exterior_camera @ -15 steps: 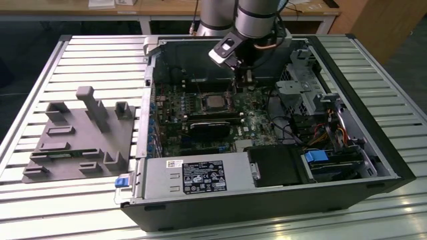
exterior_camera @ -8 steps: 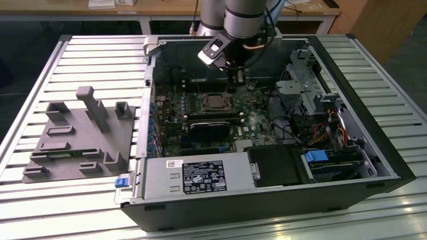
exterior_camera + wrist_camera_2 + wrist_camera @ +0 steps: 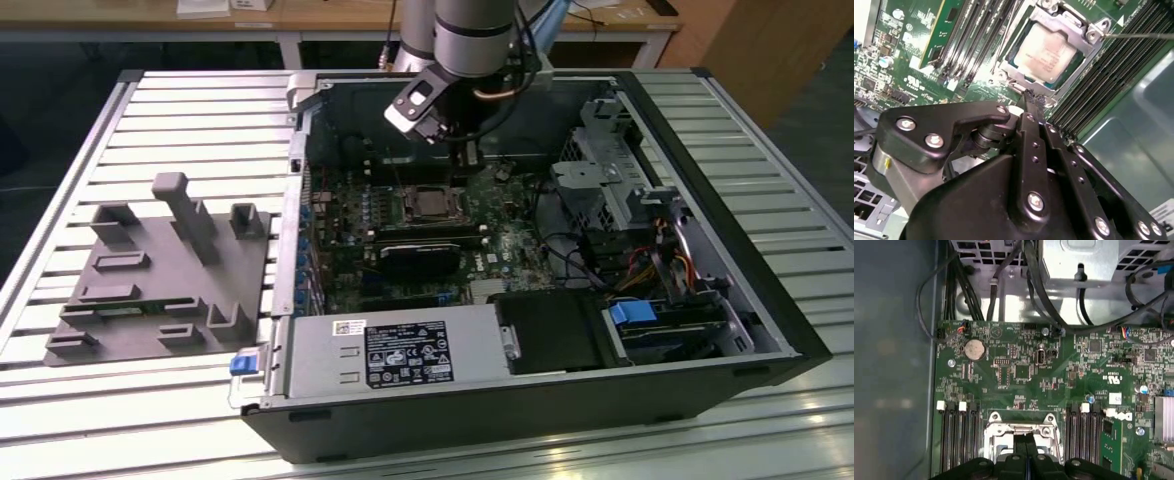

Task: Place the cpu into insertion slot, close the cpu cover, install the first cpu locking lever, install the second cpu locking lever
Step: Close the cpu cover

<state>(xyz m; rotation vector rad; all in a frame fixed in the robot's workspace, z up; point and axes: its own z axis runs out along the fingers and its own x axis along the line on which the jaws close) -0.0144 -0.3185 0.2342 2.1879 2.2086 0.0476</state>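
Observation:
The cpu (image 3: 1046,52), a pale silver square, lies in the insertion slot (image 3: 434,203) on the green board. The cpu cover (image 3: 1076,31), a silvery frame, lies flat around the chip, which shows through its window. A thin locking lever (image 3: 1141,35) runs out from one corner of the socket across the memory slots. My gripper (image 3: 1030,96) hovers just off the socket's edge with its black fingers pressed together and nothing between them. In the first wrist view the gripper (image 3: 1026,440) is over the cover (image 3: 999,432). In the exterior view the gripper (image 3: 463,155) hangs above the board behind the socket.
Long black memory slots (image 3: 956,435) flank the socket. A black heatsink-like block (image 3: 420,255) sits in front of it. A drive cage (image 3: 621,180) and cables fill the exterior view's right. The power supply (image 3: 400,355) is in front. A grey fixture plate (image 3: 160,265) lies outside the case.

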